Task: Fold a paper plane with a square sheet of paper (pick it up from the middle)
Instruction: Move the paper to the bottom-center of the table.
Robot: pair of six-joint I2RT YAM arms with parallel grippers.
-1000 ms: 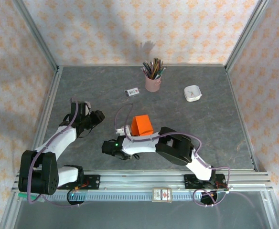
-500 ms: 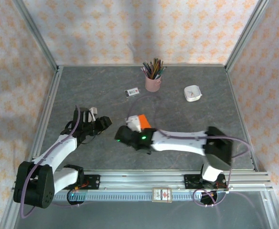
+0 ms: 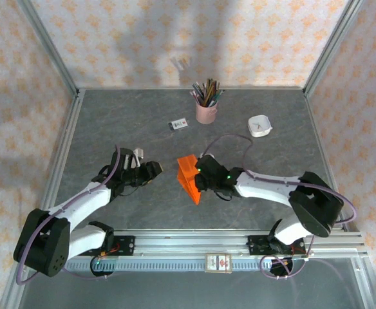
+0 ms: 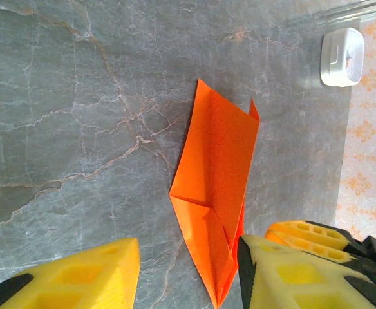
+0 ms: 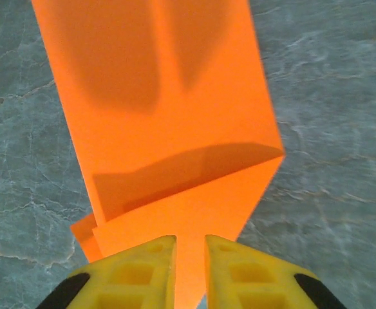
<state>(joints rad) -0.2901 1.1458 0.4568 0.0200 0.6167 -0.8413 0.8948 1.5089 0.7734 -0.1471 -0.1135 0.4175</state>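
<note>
The folded orange paper (image 3: 188, 175) (image 4: 217, 187) (image 5: 169, 109) is near the middle of the gray table (image 3: 111, 122), with one end folded to a point. The right gripper (image 3: 199, 176) (image 5: 190, 257) is at the paper's 3 o'clock side and pinches its edge between two yellow fingers, while the left gripper (image 3: 154, 169) (image 4: 188, 257) waits close by at 9 o'clock with its fingers partly open and nothing in them. A pink pencil cup (image 3: 206, 112) stands far off at 12 o'clock, and a little white dish (image 3: 260, 126) (image 4: 341, 48) sits at 2 o'clock.
</note>
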